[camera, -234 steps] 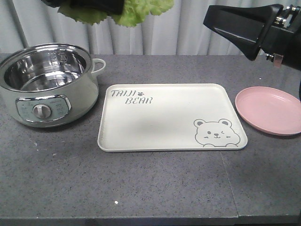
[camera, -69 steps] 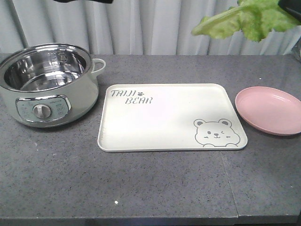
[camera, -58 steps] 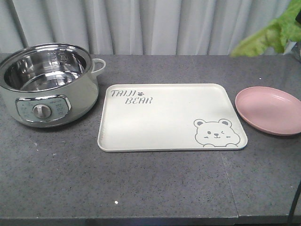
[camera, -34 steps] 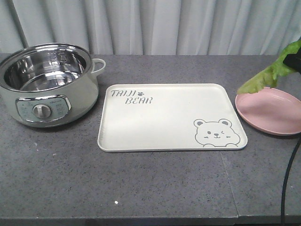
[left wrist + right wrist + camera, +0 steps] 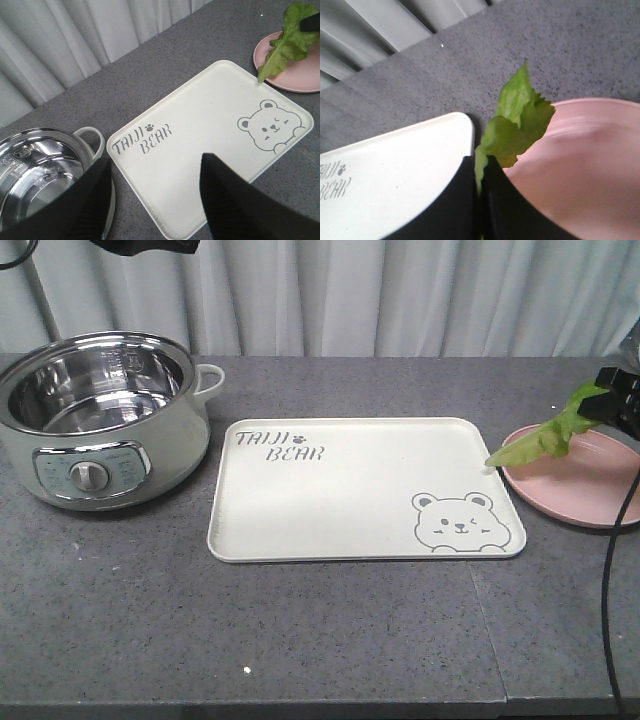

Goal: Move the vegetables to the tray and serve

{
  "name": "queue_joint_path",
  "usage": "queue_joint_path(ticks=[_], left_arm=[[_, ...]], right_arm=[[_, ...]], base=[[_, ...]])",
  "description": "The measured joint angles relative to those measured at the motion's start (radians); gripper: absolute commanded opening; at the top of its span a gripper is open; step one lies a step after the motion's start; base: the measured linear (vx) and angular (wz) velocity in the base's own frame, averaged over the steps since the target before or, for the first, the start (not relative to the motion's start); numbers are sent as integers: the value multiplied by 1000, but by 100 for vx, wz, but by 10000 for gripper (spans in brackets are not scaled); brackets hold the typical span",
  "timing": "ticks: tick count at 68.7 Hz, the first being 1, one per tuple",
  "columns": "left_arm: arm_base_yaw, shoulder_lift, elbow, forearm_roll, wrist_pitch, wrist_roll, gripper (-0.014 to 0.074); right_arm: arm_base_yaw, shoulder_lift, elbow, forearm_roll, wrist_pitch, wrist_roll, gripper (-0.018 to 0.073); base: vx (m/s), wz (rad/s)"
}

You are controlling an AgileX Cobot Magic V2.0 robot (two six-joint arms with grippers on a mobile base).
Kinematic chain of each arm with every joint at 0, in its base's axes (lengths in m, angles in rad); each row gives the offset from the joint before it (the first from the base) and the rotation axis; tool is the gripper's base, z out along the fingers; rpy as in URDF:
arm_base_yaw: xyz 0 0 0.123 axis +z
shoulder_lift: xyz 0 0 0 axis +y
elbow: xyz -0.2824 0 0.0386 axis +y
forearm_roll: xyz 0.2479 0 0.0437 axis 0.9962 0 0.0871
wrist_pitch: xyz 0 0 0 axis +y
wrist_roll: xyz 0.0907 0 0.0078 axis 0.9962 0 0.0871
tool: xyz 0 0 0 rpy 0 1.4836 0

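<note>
The vegetables [image 5: 545, 440] are one bright green lettuce leaf, pinched at its broad leafy end by my right gripper [image 5: 480, 162], which is shut on it. The leaf [image 5: 517, 125] hangs low over the left rim of the pink plate. Its tip [image 5: 261, 77] reaches the far right edge of the cream bear tray [image 5: 350, 490]. Nothing lies on the tray [image 5: 200, 115]. My left gripper [image 5: 155, 165] is open and empty, held high above the tray's left end beside the pot.
A round pink plate [image 5: 580, 490] lies right of the tray, almost touching it. A steel electric pot [image 5: 100, 420] with a white handle stands at the left, with nothing seen inside. White curtains hang behind the grey table. A black cable [image 5: 610, 570] hangs at the right edge.
The lettuce was in the left gripper at top left earlier and is now in the right gripper. That gripper came down from the upper right to the plate's rim.
</note>
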Motion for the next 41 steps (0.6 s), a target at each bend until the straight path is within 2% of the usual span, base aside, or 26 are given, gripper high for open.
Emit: queue_joint_path(ticks=[5, 13, 22, 33, 41], left_arm=[[0, 0, 0, 0, 0, 0, 395], [0, 0, 0, 0, 0, 0, 395], [0, 0, 0, 0, 0, 0, 395], [0, 0, 0, 0, 0, 0, 395], [0, 0, 0, 0, 0, 0, 395]], right_arm=[[0, 20, 0, -28, 6, 12, 123], [-1, 30, 0, -73, 9, 21, 290], [-1, 30, -17, -153, -8, 83, 431], [-1, 30, -55, -383, -20, 230, 447], [-1, 30, -96, -569, -21, 375, 447]], base=[[0, 0], [0, 0], [0, 0], [0, 0], [0, 0]])
